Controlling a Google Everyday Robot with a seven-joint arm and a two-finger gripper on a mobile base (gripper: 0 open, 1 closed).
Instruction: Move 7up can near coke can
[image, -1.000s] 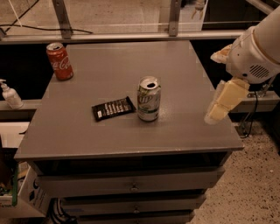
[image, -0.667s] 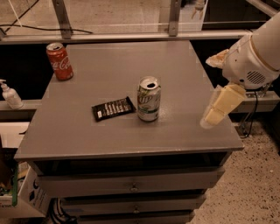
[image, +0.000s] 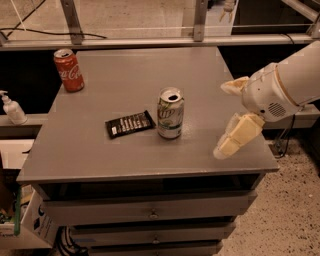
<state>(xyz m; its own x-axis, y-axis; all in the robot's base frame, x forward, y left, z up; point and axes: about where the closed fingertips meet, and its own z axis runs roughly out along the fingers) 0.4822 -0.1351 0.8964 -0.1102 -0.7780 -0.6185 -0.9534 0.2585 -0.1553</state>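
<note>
The 7up can (image: 170, 113) is silver-white with green markings and stands upright, its top opened, near the middle of the grey table (image: 125, 70). The coke can (image: 69, 70) is red with white script and stands upright at the table's far left corner, well apart from the 7up can. My gripper (image: 228, 119) hangs over the table's right side, to the right of the 7up can and clear of it. Its two cream fingers (image: 239, 136) are spread apart and hold nothing.
A flat black snack packet (image: 129, 124) lies just left of the 7up can. A white pump bottle (image: 12, 108) stands on a ledge left of the table. Drawers sit below the table's front edge. A metal rail (image: 150, 41) runs behind the table.
My arm and gripper have moved left and slightly down, further over the table toward the 7up can. The cans and the packet have not moved.
</note>
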